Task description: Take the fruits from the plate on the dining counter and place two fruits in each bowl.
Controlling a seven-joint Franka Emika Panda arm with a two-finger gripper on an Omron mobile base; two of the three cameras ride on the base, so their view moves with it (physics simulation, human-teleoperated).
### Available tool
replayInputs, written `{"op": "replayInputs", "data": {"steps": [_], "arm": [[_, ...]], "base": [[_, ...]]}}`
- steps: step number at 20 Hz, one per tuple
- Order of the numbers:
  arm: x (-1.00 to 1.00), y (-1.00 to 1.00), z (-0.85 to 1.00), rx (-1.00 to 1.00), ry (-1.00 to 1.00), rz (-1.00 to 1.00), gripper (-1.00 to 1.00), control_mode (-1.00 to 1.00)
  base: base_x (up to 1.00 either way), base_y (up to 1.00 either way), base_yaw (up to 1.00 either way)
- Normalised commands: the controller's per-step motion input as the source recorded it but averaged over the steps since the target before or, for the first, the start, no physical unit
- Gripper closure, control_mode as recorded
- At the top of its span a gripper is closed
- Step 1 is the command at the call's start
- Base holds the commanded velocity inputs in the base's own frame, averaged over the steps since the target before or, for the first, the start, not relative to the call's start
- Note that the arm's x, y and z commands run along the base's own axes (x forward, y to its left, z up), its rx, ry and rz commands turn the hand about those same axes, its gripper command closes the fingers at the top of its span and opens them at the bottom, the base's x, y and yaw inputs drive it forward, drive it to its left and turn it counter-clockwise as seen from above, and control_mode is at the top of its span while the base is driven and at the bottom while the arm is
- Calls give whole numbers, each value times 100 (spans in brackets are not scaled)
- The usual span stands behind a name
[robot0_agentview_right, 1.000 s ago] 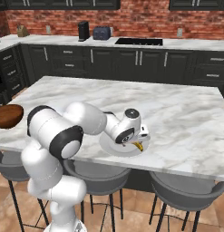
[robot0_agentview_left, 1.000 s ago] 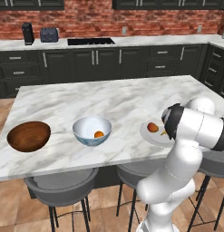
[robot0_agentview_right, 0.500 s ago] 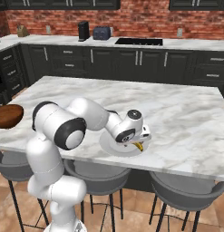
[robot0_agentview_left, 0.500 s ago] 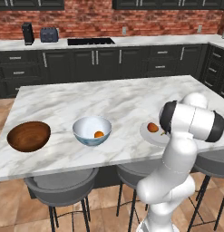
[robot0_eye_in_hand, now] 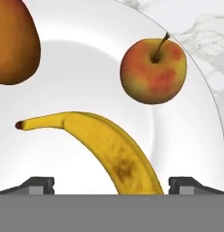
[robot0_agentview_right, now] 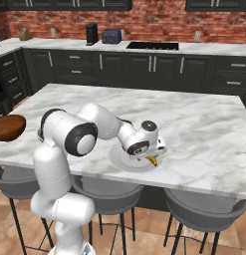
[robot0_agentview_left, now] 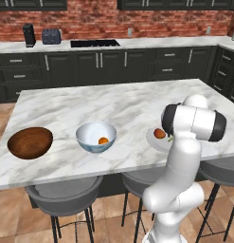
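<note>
Hand view puts your gripper (robot0_eye_in_hand: 111, 186), jaws apart, over the banana (robot0_eye_in_hand: 109, 147) on the plate (robot0_eye_in_hand: 186, 149). You're on the second fruit; descend and close on it.

I logged the plate (robot0_eye_in_hand: 86, 63) as plain glossy white. The banana (robot0_eye_in_hand: 109, 145) on it was deep yellow with brown flecks and a dark red-brown tip. The apple (robot0_eye_in_hand: 153, 70) showed red-orange mottling over yellow-green, with a brown stem. A third fruit (robot0_eye_in_hand: 13, 41) read orange-brown. The dining counter (robot0_agentview_left: 104, 107) was white marble with grey veins. One bowl (robot0_agentview_left: 30, 142) was dark brown wood; the other bowl (robot0_agentview_left: 95, 136) was white inside, light blue outside, with an orange fruit (robot0_agentview_left: 103, 140) in it. I noted red brick (robot0_agentview_right: 144, 22) behind dark cabinets (robot0_agentview_right: 124, 67).
</note>
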Motion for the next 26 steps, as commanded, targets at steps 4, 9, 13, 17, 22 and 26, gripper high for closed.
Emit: {"op": "replayInputs", "data": {"steps": [4,9,13,17,22,26], "arm": [[11,-6,-18,0,0,3,-100,-100],[15,-7,-14,0,0,3,-100,-100],[18,-5,-11,0,0,3,100,-100],[7,-3,-18,0,0,3,100,-100],[-6,0,-2,0,0,0,100,-100],[-71,7,72,-5,-2,0,100,-100]], "base": [[0,0,0],[0,0,0],[0,0,0],[0,0,0],[0,0,0],[0,0,0]]}}
